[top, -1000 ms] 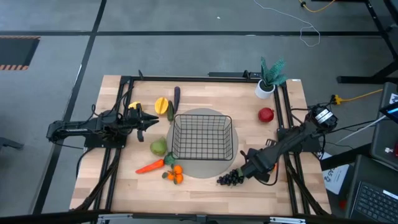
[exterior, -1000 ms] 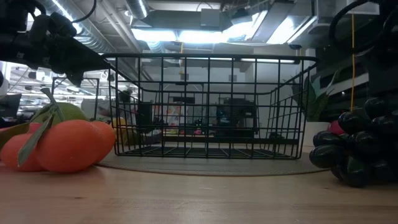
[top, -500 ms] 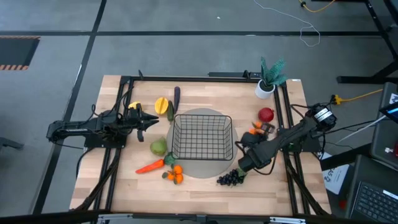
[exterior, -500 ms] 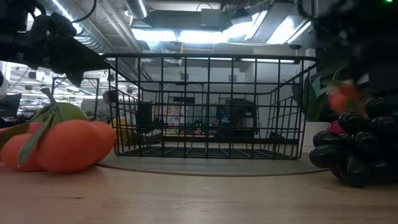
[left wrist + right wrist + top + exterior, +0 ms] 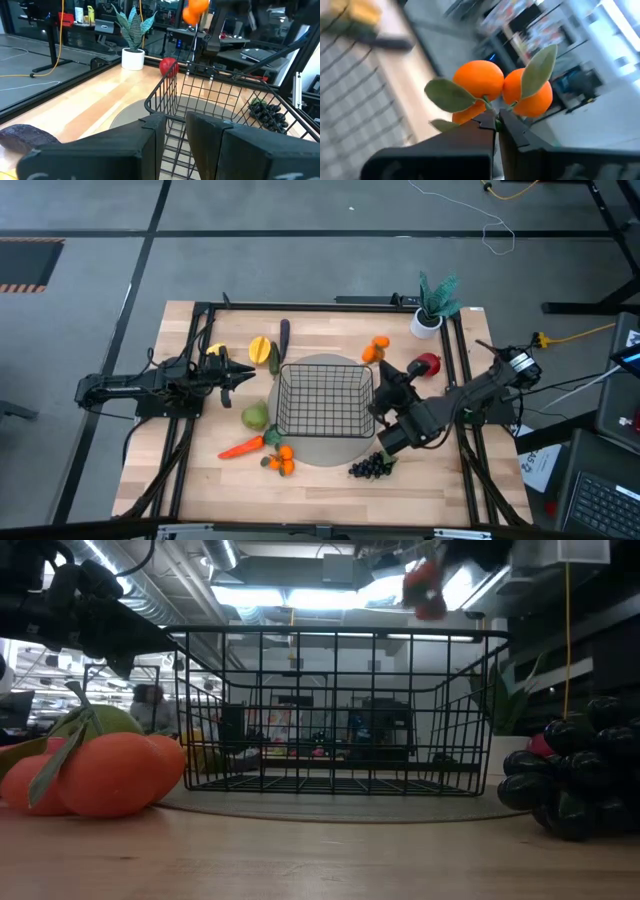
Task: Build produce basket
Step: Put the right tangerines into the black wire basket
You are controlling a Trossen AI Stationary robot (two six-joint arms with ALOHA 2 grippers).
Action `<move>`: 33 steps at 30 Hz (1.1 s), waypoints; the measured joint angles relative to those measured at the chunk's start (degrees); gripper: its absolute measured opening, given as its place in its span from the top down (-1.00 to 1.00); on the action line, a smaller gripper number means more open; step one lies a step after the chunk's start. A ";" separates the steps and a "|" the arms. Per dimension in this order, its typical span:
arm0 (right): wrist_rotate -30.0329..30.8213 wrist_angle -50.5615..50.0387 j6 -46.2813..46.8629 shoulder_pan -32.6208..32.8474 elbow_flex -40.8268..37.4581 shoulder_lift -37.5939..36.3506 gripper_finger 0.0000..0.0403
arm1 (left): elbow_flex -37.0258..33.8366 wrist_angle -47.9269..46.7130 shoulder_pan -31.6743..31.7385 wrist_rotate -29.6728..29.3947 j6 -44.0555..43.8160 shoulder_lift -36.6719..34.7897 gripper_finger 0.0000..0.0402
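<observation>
Three small oranges on a leafy stem are pinched in the right gripper, jaws closed on the stem, raised above the basket rim. Left gripper, slightly parted and empty, waits beside the basket's other side.

The bunch of dark purple toy grapes is cut off by the low view's edge; the black wire-mesh basket blurs in the right wrist view

right pincer swung up over basket, lifting oranges
</observation>
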 joint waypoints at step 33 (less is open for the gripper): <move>-7.46 0.26 -22.25 -14.00 23.92 -23.25 1.00 | -0.02 0.66 0.01 -0.37 2.01 0.00 0.66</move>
